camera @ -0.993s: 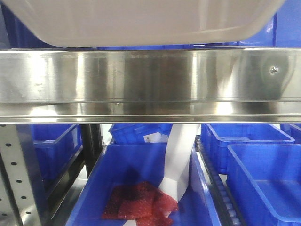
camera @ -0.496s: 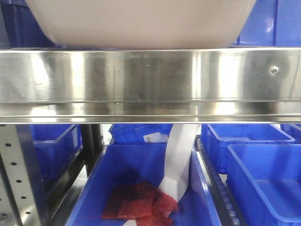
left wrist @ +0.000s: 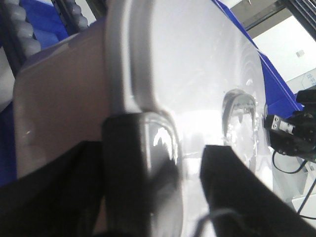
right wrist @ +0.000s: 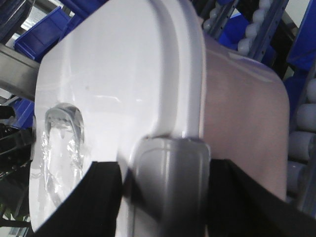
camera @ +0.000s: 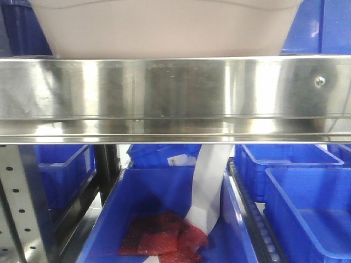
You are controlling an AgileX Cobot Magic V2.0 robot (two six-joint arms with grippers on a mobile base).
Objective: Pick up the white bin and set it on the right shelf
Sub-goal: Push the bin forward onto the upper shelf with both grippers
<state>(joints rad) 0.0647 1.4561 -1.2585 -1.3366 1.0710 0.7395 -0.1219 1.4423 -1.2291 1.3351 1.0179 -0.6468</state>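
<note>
Pinkish white bin (camera: 164, 33) is pinched at both ends by left fingers (left wrist: 123, 168) and right fingers (right wrist: 103, 197); lower it level behind the right shelf (camera: 175, 98) rail.

The white bin (camera: 164, 27) has levelled and sunk behind the right shelf (camera: 175, 98) rail.

My left gripper (left wrist: 168, 185) shows two broad matte-black fingers (left wrist: 121, 177), blunt-edged and unmarked. My right gripper (right wrist: 163, 197) has the same black fingers (right wrist: 101, 197). Far right in the left wrist view, the other arm's black housing (left wrist: 291, 133) trails thin black cables.
</note>
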